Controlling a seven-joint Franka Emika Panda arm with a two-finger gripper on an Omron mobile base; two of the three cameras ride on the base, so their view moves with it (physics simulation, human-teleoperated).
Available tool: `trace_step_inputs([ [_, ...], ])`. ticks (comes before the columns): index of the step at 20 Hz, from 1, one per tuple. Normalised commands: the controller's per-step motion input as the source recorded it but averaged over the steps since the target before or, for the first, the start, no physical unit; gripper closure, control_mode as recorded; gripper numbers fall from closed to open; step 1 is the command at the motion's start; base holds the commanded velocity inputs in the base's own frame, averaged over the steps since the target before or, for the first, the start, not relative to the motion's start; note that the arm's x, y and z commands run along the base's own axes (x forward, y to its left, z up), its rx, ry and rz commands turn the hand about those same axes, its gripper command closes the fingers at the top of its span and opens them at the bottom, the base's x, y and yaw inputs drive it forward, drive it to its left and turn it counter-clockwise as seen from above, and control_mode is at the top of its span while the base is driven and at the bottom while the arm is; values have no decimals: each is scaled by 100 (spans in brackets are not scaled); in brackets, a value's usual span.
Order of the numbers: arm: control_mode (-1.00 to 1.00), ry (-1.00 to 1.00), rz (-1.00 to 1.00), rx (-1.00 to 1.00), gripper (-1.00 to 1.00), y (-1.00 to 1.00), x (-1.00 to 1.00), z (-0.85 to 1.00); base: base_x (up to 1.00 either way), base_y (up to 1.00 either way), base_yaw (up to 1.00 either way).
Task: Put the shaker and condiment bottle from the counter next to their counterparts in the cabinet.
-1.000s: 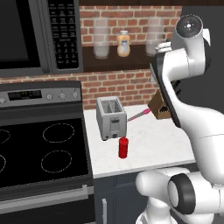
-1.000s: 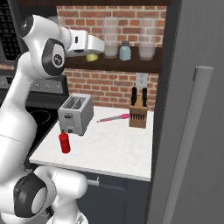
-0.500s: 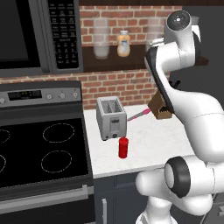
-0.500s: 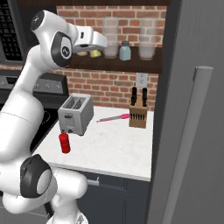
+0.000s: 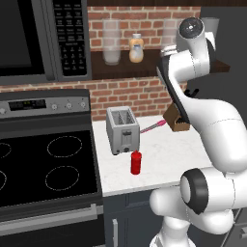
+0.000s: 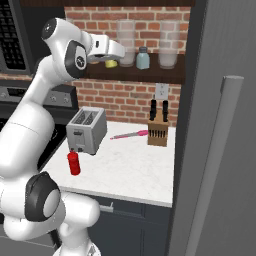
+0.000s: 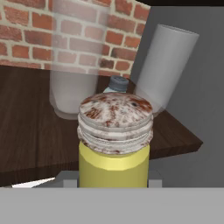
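shaker (image 7: 114,144) in gripper (image 6: 113,56) (at shelf)

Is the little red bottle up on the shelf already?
No, the small bright red cylindrical bottle stands on the white counter in front of the silver toaster, below the dark wooden shelf.

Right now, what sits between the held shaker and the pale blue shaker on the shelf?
A clear glass jar stands between the shaker in the claw and the blue shaker along the shelf, seen in the right base view.
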Motion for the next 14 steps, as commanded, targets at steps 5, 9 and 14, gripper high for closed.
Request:
trace_step_inputs([
  [5,-100,0,0,2,100,0,25,-2,0,0,0],
  [9,-100,0,0,4,100,0,22,-3,0,0,0],
  [14,-100,0,0,6,100,0,19,0,0,0,0],
])
